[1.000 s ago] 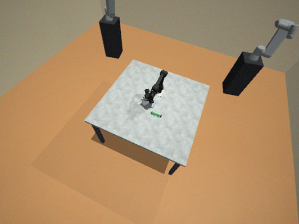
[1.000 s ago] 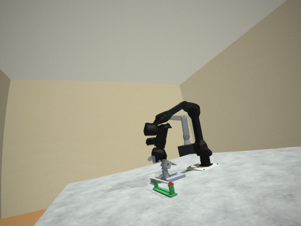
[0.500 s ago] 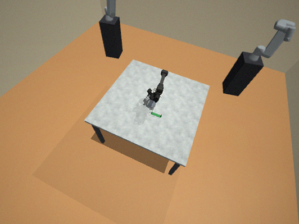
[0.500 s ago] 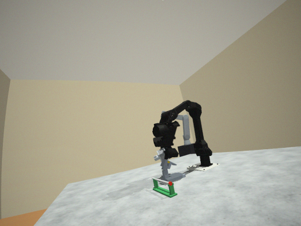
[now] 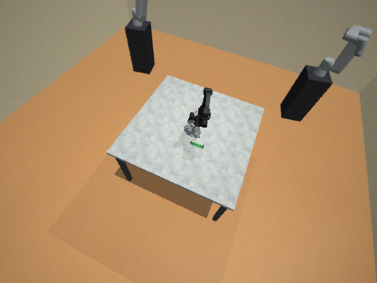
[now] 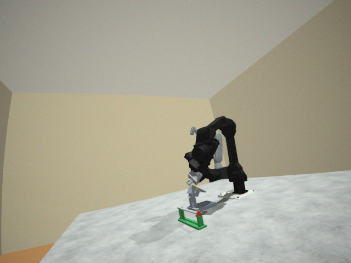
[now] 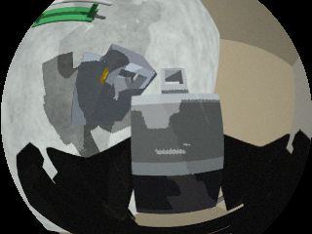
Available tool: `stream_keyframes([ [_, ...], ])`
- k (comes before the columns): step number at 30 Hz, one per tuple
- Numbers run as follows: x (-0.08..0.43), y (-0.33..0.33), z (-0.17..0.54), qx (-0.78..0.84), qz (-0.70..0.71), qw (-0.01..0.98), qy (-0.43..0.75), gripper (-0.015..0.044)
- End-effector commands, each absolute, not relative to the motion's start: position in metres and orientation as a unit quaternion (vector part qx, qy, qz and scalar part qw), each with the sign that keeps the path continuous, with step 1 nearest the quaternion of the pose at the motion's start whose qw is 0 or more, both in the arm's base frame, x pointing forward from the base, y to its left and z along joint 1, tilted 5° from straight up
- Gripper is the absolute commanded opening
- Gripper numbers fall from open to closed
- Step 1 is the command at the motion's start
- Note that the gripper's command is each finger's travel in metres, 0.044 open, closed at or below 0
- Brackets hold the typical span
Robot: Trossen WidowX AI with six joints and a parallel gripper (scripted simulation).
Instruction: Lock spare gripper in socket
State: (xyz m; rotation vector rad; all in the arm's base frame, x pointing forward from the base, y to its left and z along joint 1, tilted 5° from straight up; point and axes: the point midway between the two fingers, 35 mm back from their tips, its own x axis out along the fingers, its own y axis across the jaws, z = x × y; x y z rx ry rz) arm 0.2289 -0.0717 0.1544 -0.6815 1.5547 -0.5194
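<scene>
My gripper (image 7: pixel 175 135) is shut on the grey spare gripper (image 7: pixel 177 122) (image 6: pixel 194 177), held tilted in the air above the mount. Its spigot (image 7: pixel 175 91) (image 6: pixel 189 182), with a square hole, points down and outward. The blue-grey mount (image 6: pixel 192 201) (image 7: pixel 90 99) stands on the table with a yellow mark by its angled socket. The socket and spigot look apart, with a small gap in the exterior view; the spigot appears right of the socket in the wrist view. The lock pin (image 6: pixel 187 210), pale with a red head, lies across the green rack (image 6: pixel 187 223) (image 5: pixel 196 144) (image 7: pixel 63 18).
The black arm's white base plate (image 6: pixel 228 195) lies behind the mount. The green rack stands close in front of the mount. Two grey arms on black pedestals (image 5: pixel 140 48) (image 5: pixel 303 93) stand on the floor beyond the table (image 5: pixel 149 131).
</scene>
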Motion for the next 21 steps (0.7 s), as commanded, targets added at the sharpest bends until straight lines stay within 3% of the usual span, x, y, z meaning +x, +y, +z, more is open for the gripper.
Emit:
stream_keyframes([
  [1,0.223,-0.067,0.163,-0.365,-0.195,0.606,0.679,0.0],
  [21,0.207,-0.045,0.187,-0.593,-0.065,0.463,0.655,0.0],
])
